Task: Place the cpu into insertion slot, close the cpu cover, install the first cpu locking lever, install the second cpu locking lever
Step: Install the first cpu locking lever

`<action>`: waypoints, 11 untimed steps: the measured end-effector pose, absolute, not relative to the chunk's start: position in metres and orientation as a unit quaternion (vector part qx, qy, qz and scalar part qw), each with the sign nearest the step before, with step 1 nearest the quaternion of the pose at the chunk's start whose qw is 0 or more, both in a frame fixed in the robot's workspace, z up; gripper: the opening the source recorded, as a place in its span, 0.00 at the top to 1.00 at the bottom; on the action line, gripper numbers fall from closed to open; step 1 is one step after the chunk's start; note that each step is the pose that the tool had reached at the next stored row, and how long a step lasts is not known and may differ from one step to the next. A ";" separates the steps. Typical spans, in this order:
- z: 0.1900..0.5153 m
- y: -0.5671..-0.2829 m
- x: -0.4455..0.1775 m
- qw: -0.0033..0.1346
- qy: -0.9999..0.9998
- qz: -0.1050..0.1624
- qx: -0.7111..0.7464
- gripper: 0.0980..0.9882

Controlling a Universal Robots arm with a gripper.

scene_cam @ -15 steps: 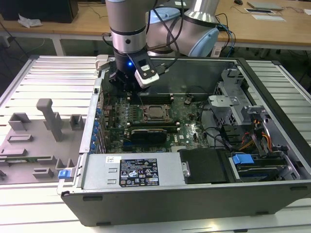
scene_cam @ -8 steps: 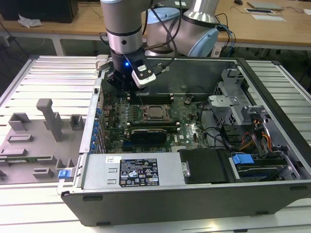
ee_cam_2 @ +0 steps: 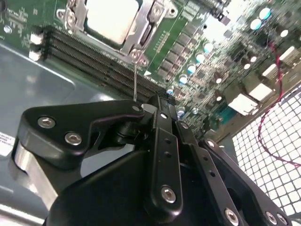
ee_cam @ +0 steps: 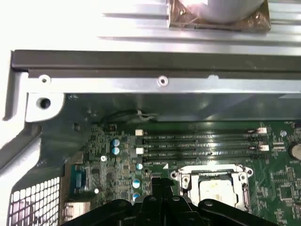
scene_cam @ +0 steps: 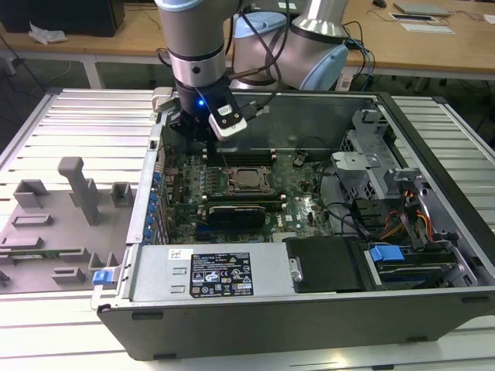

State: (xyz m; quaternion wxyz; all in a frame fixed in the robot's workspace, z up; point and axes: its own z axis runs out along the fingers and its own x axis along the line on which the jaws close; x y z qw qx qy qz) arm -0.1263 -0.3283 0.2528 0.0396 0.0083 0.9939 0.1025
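The cpu point(ee_cam_2: 113, 19) lies silver face up in the insertion slot point(scene_cam: 247, 179) on the green motherboard. The silver cpu cover point(ee_cam_2: 139, 29) lies flat around the chip. The first wrist view also has the cpu point(ee_cam: 214, 190) and the cpu cover point(ee_cam: 187, 181). A thin metal locking lever point(ee_cam_2: 135, 77) rises from the socket's corner up to the side of my gripper point(ee_cam_2: 162, 100). The black fingers are shut together; whether the lever is pinched is hidden. In the exterior view my gripper point(scene_cam: 210, 151) hangs over the socket's corner, toward the view's left.
Long black memory slots point(ee_cam: 202, 141) run beside the socket. The case's metal wall point(ee_cam: 160, 82) stands just beyond them. A power supply point(scene_cam: 224, 270), a drive cage point(scene_cam: 371, 170) and cables fill the case. Grey fixtures point(scene_cam: 77, 185) sit outside, at the exterior view's left.
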 end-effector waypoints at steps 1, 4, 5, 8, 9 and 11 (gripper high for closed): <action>0.253 -0.328 -0.127 0.041 0.992 0.118 0.009 0.99; 0.253 -0.328 -0.126 0.042 0.990 0.137 0.009 0.99; 0.253 -0.328 -0.124 0.042 0.990 0.137 0.009 0.99; 0.253 -0.329 -0.115 0.042 0.990 0.137 0.009 0.99; 0.252 -0.329 -0.110 0.042 0.990 0.137 0.009 0.99; 0.252 -0.329 -0.098 0.042 0.990 0.137 0.009 0.99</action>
